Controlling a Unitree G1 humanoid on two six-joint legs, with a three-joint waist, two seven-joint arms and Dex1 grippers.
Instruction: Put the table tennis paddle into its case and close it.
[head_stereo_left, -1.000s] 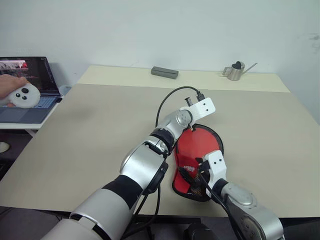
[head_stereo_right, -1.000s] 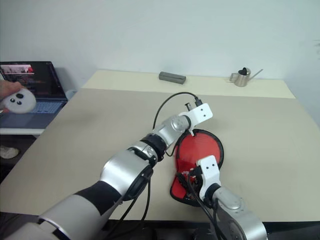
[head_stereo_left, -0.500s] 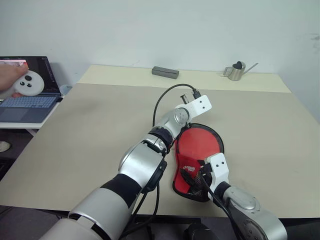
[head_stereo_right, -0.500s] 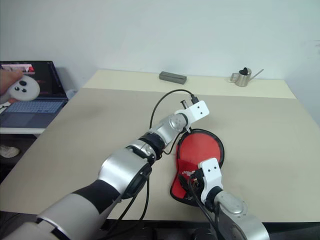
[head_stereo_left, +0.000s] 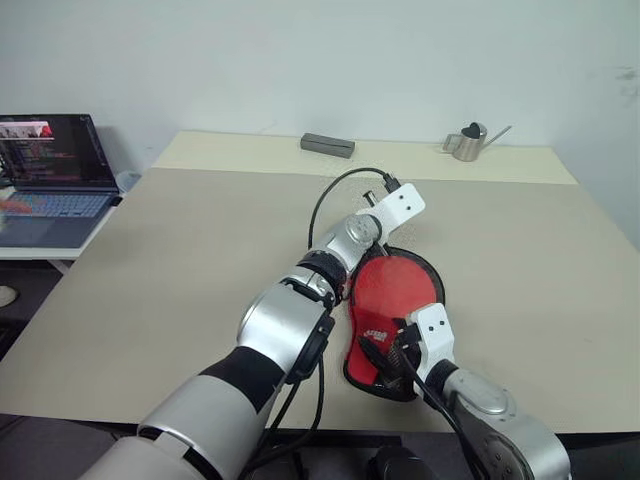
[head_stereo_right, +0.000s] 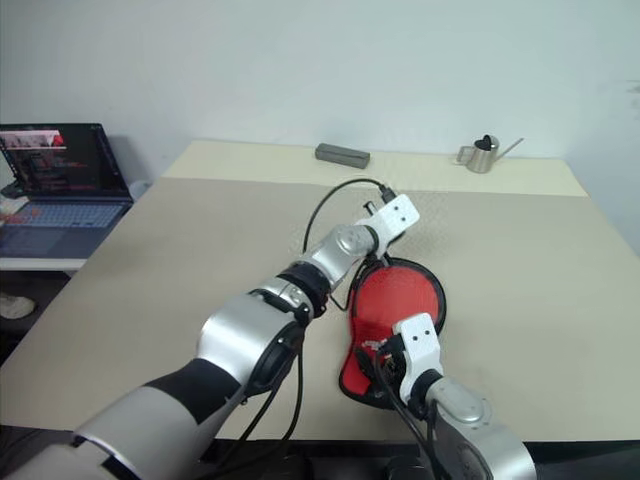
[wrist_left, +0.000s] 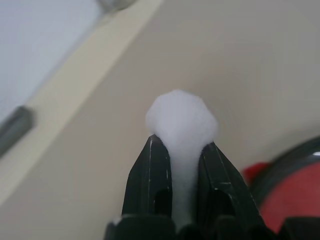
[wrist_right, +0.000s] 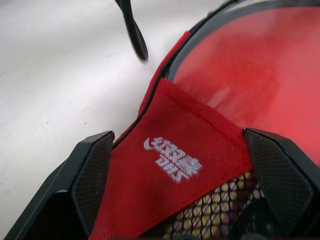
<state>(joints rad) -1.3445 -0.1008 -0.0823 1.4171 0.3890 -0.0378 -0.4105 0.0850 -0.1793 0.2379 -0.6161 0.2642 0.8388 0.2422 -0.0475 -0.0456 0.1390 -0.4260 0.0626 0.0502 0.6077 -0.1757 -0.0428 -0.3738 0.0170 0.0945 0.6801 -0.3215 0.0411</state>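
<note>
While the left gripper (wrist_left: 182, 150) pinches the white charm (wrist_left: 182, 120) at the case's (head_stereo_left: 385, 325) far rim, wide-open right gripper (wrist_right: 185, 165) should pin the near end, keeping the pull steady.

Case (wrist_right: 175, 165): red outside w/ white logo, black mesh pocket, dark rim. Zipper charm (wrist_left: 182, 120): white. Table (head_stereo_left: 200, 250): beige, paler strip at far edge. Gripper fingers (wrist_right: 92, 170): black, textured. Watering can (head_stereo_left: 468, 142): silver w/ black lid. Far block (head_stereo_left: 328, 146): grey. Laptop (head_stereo_left: 50, 150): dark screen w/ coloured text.
</note>
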